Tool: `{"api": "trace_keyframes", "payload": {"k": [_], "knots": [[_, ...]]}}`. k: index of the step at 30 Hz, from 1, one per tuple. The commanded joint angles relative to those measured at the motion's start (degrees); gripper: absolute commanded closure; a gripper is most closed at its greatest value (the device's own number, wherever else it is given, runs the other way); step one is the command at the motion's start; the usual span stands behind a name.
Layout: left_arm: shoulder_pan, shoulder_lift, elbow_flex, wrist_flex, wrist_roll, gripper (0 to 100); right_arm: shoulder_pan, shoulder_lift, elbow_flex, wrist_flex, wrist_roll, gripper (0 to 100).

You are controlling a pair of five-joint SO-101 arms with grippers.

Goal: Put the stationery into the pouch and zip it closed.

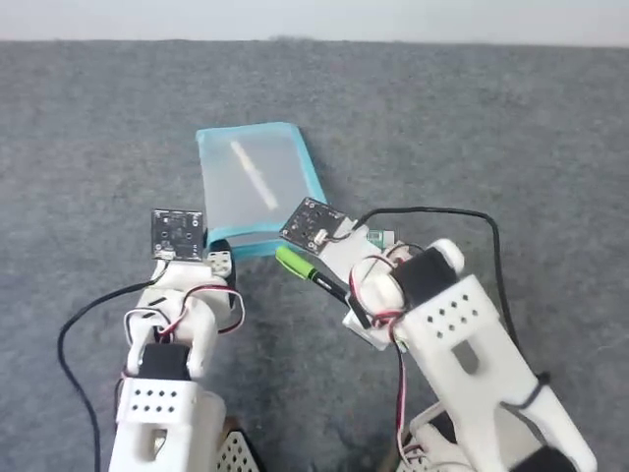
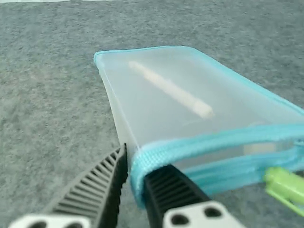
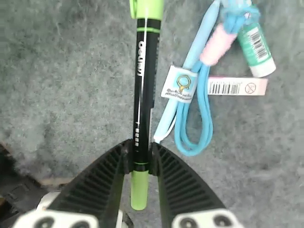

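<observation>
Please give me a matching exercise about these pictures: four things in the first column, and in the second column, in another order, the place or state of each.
Things
1. pouch
2. marker
3. white stick
4. blue cord

Places or states
A. lies on the grey mat beside the marker
B. lies inside the pouch
C. clamped between the fingers of the right gripper
D. zipper end pinched between the fingers of the left gripper

Pairs: 1-D, 2-C, 3-B, 4-A

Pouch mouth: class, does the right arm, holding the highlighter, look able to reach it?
Probably yes: the highlighter in the right gripper ends beside the pouch mouth, nothing between, while the left gripper pinches its corner.
</observation>
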Motion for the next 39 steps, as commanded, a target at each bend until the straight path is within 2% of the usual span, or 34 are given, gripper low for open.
{"api": "trace_keyframes", "payload": {"k": [1,8,13,18,24,31,39], "knots": [[2.2,0.2,-4.7,0.1,-0.4,99,-0.2,5.2,-3.8,-2.1,-2.4,99.2],[3.6,0.2,-4.4,0.1,-2.5,99,-0.1,18.5,-17.8,-0.3,-5.6,99.2],[4.0,0.2,-4.0,-0.2,-2.7,99,-0.3,28.3,-31.6,5.0,-7.4,99.2],[7.3,0.2,-3.8,0.0,-2.7,99,-0.6,40.0,-48.3,12.1,-11.1,99.0],[7.2,0.2,-3.8,0.0,-2.7,99,-2.4,49.5,-59.0,12.5,-15.0,98.0],[7.2,0.2,-3.8,0.0,-2.7,99,-7.2,50.7,-59.7,12.5,-14.7,78.3],[7.1,0.2,-2.9,-0.3,-2.9,99,-4.7,39.5,-59.5,12.5,-12.7,77.8]]}}
